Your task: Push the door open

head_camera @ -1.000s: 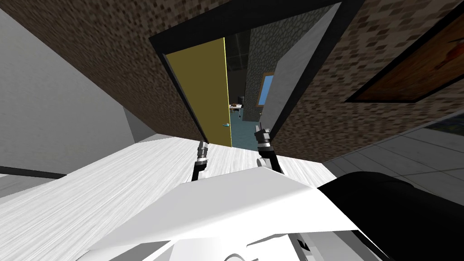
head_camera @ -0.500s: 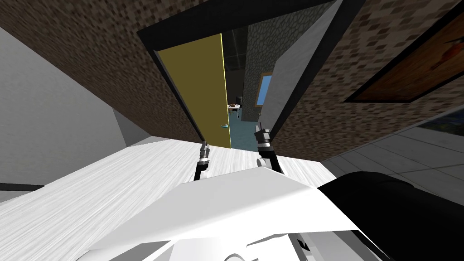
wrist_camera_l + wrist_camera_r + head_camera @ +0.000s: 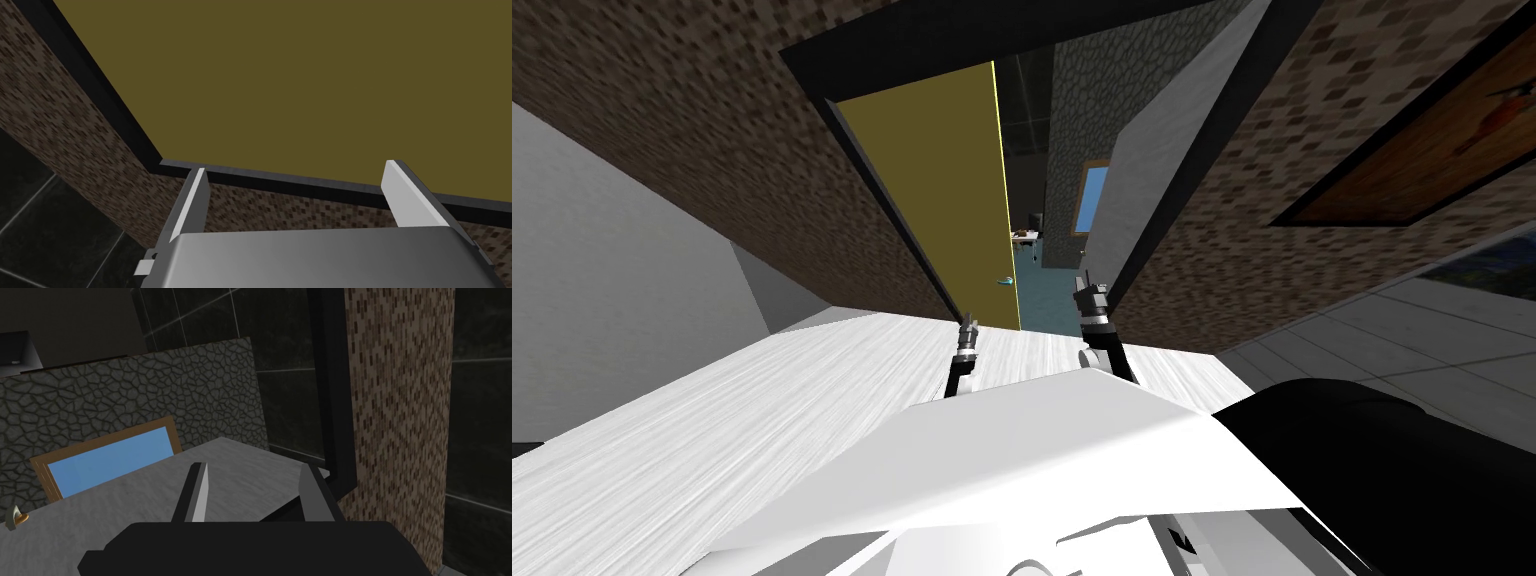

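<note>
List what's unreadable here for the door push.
- Contact: in the head view the left gripper is by the yellow door, too small to tell if it is touching. The left wrist view gives no depth.
- Door handle: too small in the head view to tell its shape.
- Things on the far table: too small in the head view.
- Door's far face: hidden by the door itself.

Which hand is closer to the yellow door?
Left. The left hand is close in front of the yellow door; the right hand points through the open gap beside its free edge.
</note>
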Controlling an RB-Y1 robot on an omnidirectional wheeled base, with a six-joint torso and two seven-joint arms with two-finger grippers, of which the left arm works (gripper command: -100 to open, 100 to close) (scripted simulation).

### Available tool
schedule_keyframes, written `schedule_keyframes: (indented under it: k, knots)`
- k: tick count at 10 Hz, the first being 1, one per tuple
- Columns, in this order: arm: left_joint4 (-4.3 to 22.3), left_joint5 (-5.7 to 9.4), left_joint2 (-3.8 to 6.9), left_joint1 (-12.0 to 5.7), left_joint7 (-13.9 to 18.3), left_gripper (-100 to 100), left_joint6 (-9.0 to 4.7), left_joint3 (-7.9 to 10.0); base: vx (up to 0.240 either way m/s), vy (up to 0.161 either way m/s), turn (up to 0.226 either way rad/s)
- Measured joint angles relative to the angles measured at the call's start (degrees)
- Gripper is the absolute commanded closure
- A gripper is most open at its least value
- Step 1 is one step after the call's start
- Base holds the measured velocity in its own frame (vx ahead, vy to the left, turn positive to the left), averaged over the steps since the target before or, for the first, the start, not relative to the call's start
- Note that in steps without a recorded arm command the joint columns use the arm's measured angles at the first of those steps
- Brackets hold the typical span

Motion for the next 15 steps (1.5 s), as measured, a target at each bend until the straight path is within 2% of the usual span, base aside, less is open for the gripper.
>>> schedule_keyframes:
  k: [3, 7, 10, 15]
  knots:
    - [3.8, 0.63, -0.06, -1.83, -0.12, -100, -0.11, -0.37, 0.1, 0.019, -0.062]
    - [10.08, 1.41, -0.42, -4.55, -0.35, -100, -1.07, -0.87, 0.104, 0.018, -0.075]
    - [12.95, 1.98, -0.58, -5.79, -0.45, -100, -0.85, -1.33, 0.09, 0.016, -0.047]
    - [20.71, 3.02, -1.32, -9.23, -0.68, -100, -1.95, -1.96, 0.115, 0.034, -0.067]
